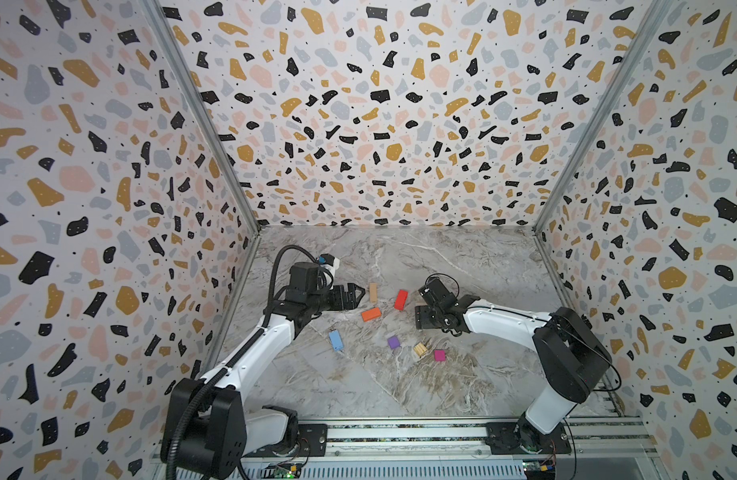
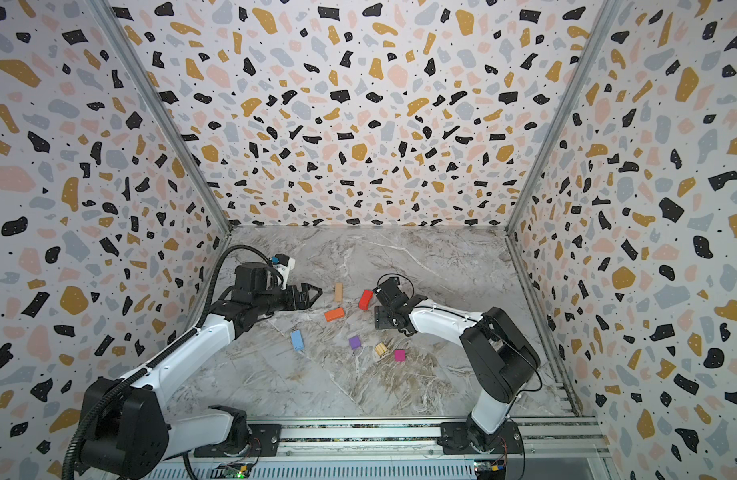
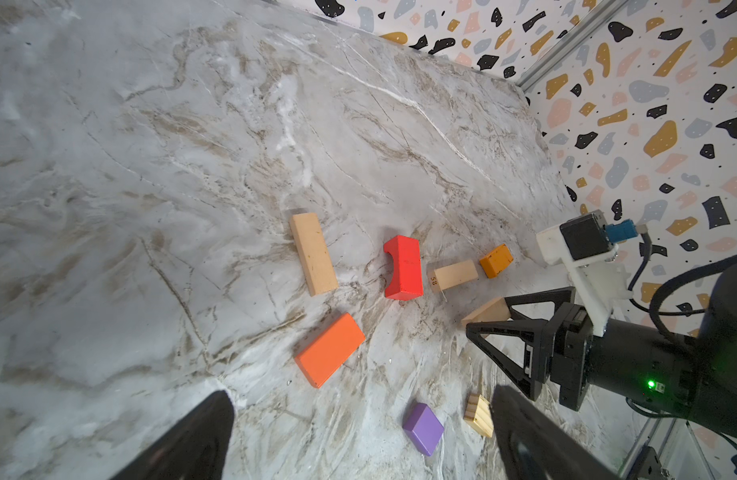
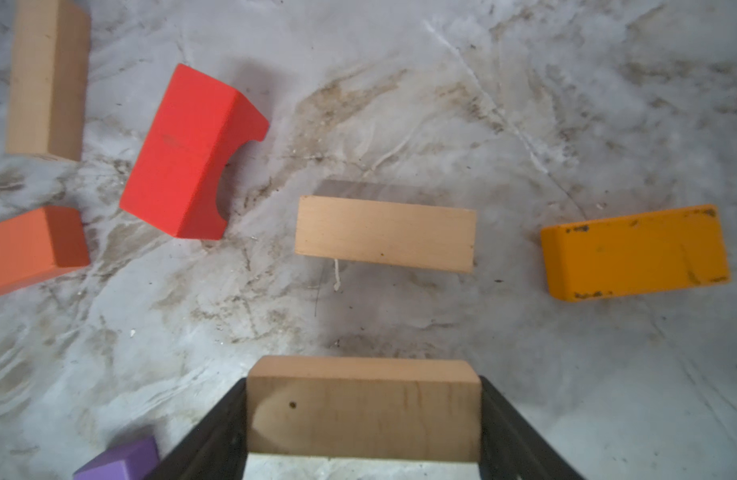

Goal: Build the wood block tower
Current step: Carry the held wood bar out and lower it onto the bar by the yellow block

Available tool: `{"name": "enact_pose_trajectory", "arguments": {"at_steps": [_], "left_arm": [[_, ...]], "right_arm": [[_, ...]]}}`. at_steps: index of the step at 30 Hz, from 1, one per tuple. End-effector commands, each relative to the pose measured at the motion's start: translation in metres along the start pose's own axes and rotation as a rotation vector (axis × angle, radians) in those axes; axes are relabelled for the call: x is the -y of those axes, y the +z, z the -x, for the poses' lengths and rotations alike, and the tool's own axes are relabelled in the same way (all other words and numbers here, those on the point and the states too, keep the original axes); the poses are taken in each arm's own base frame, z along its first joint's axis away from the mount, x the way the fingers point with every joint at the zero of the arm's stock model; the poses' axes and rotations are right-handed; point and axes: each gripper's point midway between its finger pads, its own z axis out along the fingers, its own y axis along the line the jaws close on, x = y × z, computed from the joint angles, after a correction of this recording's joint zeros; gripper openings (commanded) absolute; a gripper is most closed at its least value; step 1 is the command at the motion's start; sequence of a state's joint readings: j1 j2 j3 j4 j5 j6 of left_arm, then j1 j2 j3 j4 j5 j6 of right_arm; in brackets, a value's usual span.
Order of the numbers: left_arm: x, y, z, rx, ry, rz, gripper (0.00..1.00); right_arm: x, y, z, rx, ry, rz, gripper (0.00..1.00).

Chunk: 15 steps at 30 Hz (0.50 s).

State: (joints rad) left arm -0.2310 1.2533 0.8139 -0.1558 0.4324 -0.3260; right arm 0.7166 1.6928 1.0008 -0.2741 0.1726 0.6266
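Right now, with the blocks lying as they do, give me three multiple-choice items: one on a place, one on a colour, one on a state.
1. The ridged tan cube lies: A) between the purple cube and the magenta cube; B) stacked on them; C) against the back wall.
2. The arch-cut block is: A) blue; B) red; C) green.
3. The right gripper has its fingers: A) open and empty; B) closed on a tan oblong block; C) closed on a cube.
Answers: A, both top views show it in the gap between them; B, both wrist views show red faces; B, the block fills the gap, touching both fingers.
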Motion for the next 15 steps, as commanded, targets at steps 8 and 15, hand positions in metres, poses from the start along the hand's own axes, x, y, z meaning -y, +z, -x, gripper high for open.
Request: {"name": "enact_pose_trajectory", "arguments": {"at_steps": [8,15], "left_arm": [[0.003,0.001,0.000,0.009,0.014,-0.014,0.97],[0.002,0.001,0.001,0.010,0.014,-0.013,0.97]], "right_arm": [[0.011,0.002,0.000,-0.008,0.050,-0.021,0.52],[0.010,0.011,0.002,-0.018,0.065,-0.031,0.53]]}}
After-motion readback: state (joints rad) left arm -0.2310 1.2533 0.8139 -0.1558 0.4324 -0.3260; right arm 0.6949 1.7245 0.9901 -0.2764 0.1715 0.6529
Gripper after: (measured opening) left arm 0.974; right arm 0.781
